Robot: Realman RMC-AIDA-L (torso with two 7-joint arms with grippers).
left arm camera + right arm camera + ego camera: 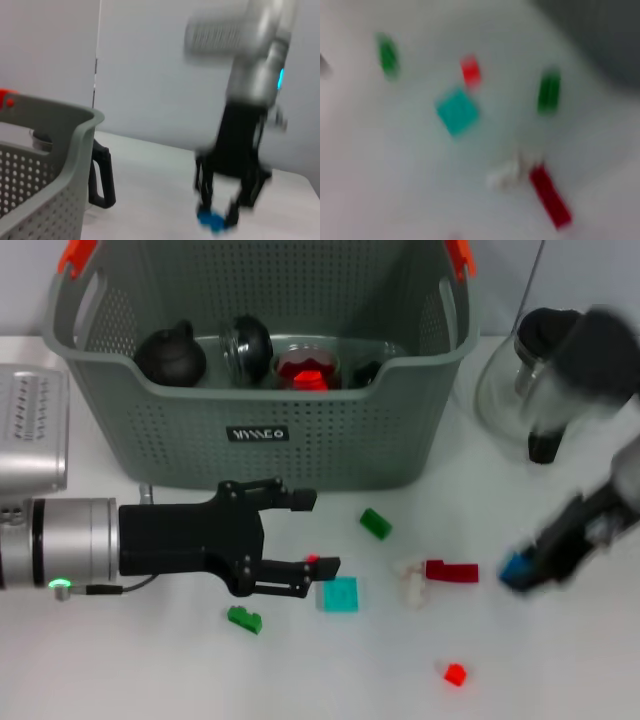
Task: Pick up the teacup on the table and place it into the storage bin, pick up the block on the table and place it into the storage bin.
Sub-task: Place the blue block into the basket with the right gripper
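The right hand moves at about four o'clock above the tabletop, blurred in the head view; it seems clenched on a blue block, which shows between its fingertips in the left wrist view too. Just beside it toward nine o'clock lies a dark red block, touching or nearly touching a white piece. Below these, toward six o'clock, is a small red block.

The left hand hovers well above the table at nine o'clock, its fingers spread and released, holding nothing. Between its fingertips shows a small red block, and a teal block sits just under the lower finger. A green block lies at seven o'clock, another green block near the centre.

The storage bin fills twelve o'clock. Inside it stand a black teapot, a dark round vessel and a glass cup with red contents. A glass kettle stands at two o'clock, beside the bin.
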